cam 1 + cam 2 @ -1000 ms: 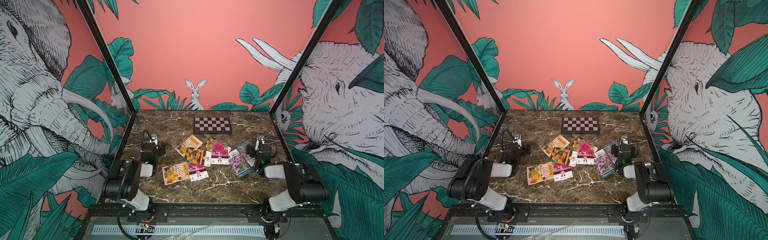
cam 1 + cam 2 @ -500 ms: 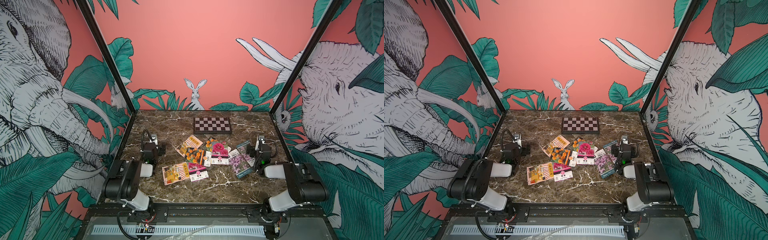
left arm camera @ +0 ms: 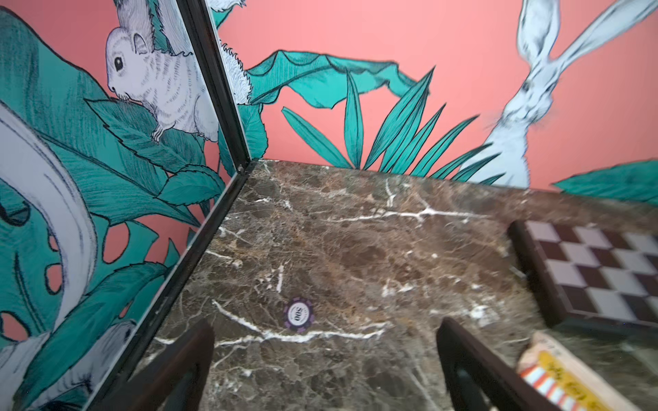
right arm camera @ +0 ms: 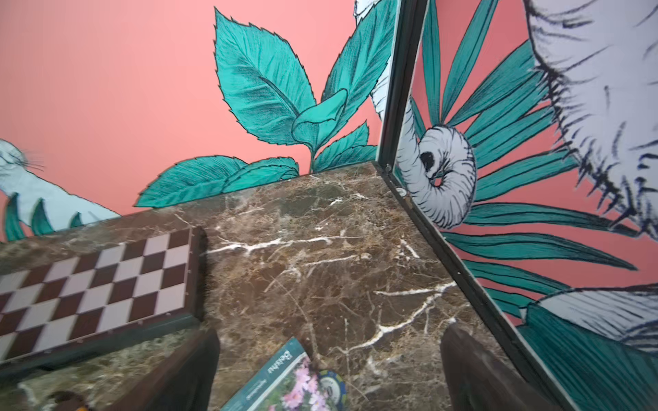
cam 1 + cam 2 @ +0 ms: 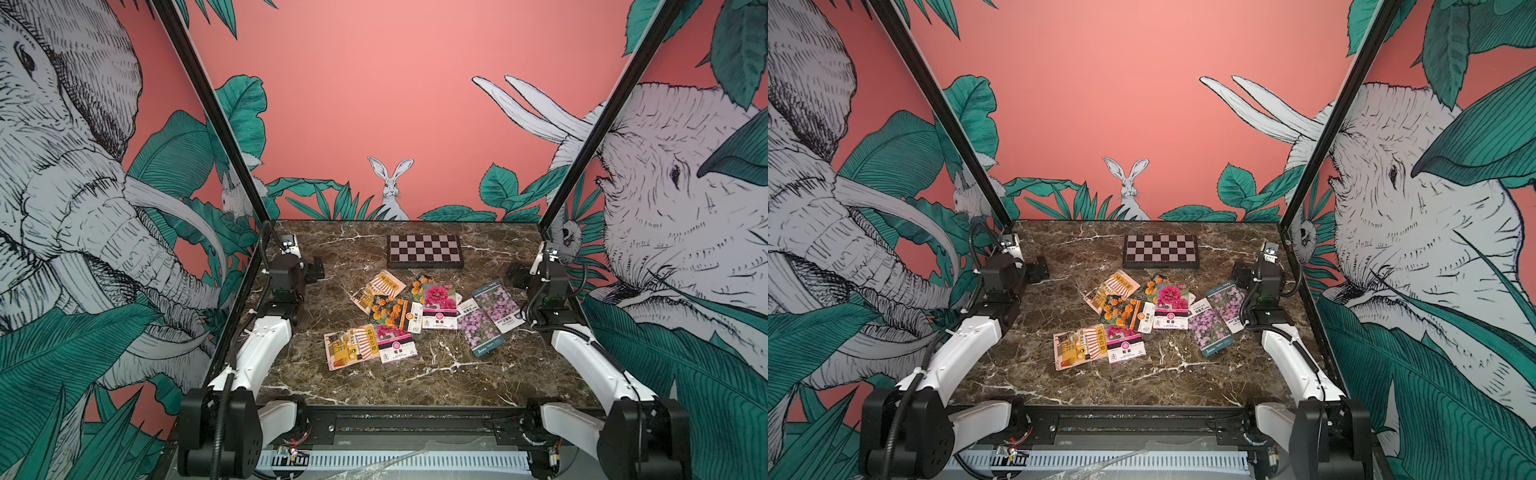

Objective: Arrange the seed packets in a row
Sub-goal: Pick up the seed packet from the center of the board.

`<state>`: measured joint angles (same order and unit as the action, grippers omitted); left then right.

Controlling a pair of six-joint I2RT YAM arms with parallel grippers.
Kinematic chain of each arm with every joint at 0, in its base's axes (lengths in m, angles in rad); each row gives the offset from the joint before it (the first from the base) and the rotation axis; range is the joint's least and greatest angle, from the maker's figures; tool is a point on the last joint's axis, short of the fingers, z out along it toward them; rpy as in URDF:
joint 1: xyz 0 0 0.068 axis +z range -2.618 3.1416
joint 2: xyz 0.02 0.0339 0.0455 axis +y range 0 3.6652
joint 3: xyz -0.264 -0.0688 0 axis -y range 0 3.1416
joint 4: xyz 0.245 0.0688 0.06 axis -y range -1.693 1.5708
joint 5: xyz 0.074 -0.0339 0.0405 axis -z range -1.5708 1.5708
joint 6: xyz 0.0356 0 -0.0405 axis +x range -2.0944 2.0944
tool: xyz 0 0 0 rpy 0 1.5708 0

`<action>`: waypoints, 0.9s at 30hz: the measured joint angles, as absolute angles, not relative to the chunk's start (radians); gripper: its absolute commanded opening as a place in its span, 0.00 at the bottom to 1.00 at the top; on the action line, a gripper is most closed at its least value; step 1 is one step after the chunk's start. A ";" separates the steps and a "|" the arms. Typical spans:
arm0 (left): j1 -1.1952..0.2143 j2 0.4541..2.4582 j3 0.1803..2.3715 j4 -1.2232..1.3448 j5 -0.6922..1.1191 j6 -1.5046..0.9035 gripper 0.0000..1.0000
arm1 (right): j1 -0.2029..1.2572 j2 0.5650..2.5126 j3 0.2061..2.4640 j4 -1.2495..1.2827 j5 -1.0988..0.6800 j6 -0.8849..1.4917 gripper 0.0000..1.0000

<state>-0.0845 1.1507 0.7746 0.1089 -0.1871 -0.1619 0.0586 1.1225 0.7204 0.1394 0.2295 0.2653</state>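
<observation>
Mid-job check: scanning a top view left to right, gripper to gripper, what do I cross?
left gripper → front striped packet → front magenta packet → rear magenta packet → nearer lilac packet → farther lilac packet → right gripper. The marigold packet and rear striped packet overlap these, so omitted.

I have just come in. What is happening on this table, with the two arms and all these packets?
Two robot arms are set to put the seed packets in a row, but nothing is lined up yet. The packets lie in a loose, partly overlapping heap in the middle of the marble table, in front of a chequered board. The left gripper and the right gripper stand open at the two sides, holding nothing. The right one is close to a lilac-flower packet.
</observation>
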 measured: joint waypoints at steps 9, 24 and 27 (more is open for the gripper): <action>-0.113 1.145 0.839 -0.228 0.113 -0.374 0.96 | 0.224 1.216 0.865 -0.175 0.003 0.482 0.99; -0.340 1.291 0.765 -0.364 0.271 -0.509 0.80 | 0.684 1.708 1.123 -0.226 -0.162 0.651 0.76; -0.359 1.364 0.765 -0.305 0.325 -0.540 0.74 | 0.709 1.770 1.167 -0.228 -0.169 0.667 0.72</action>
<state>-0.3588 1.3640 0.7650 -0.3050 0.3252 -0.5396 0.7086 1.7699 1.1671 -0.2279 -0.1692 0.6670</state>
